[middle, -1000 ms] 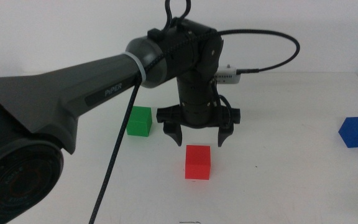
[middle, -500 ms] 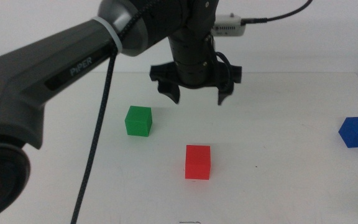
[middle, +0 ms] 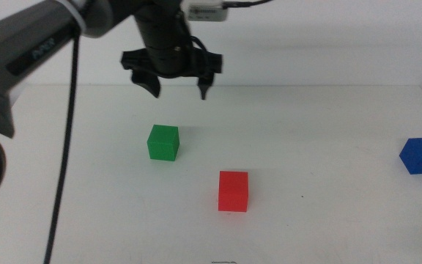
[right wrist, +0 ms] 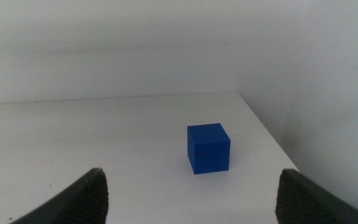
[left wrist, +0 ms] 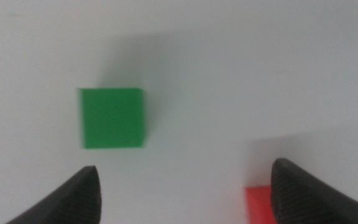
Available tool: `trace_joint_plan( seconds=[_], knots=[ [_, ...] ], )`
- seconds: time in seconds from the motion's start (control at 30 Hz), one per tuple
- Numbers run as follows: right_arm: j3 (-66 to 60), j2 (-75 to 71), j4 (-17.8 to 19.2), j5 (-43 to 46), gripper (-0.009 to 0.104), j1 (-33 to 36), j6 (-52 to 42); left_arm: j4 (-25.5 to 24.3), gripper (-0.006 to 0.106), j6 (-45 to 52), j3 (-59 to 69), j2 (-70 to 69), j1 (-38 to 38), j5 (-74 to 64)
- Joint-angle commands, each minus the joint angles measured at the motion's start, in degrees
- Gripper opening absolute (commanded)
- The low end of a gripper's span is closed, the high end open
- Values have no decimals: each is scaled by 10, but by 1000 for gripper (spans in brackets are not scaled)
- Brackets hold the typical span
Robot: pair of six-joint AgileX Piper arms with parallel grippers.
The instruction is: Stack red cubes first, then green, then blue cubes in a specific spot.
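Looking from the near edge of the table, we first meet the red cube [middle: 233,191] standing alone, then the green cube [middle: 163,142] a little farther and to its left, and the blue cube [middle: 421,155] well apart at the right side. High above and beyond the green cube hangs our left gripper [middle: 179,89], its jaws spread wide and empty; our right gripper [right wrist: 191,211] waits well away from the blue cube, jaws also spread. We fear that a descent not centred on the green cube may push it aside or tilt it in the grasp.
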State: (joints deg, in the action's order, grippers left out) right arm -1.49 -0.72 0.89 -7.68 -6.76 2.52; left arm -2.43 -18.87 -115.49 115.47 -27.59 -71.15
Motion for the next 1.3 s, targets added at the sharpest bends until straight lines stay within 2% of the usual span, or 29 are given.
trace_joint_plan(
  seconds=[0.0, 0.17, 0.3, 0.6, 0.73, 1.27],
  knots=[
    [5, -8, 5, 43, 76, -3, -5, 4, 93, 22, -17, -38, 22, -41],
    [5, -8, 5, 43, 76, -3, -5, 24, 93, 72, -17, -38, 62, -41],
    [5, -8, 5, 43, 76, -3, -5, 37, 93, 74, -17, -38, 83, -40],
    [5, -8, 5, 43, 76, -3, -5, 24, 93, 103, -17, -10, 83, -28],
    [5, -8, 5, 43, 76, -3, -5, 43, 93, 125, -17, 11, 83, -11],
    [5, -8, 5, 43, 76, -3, -5, 62, 93, 129, -17, 93, 83, 37]
  ],
)
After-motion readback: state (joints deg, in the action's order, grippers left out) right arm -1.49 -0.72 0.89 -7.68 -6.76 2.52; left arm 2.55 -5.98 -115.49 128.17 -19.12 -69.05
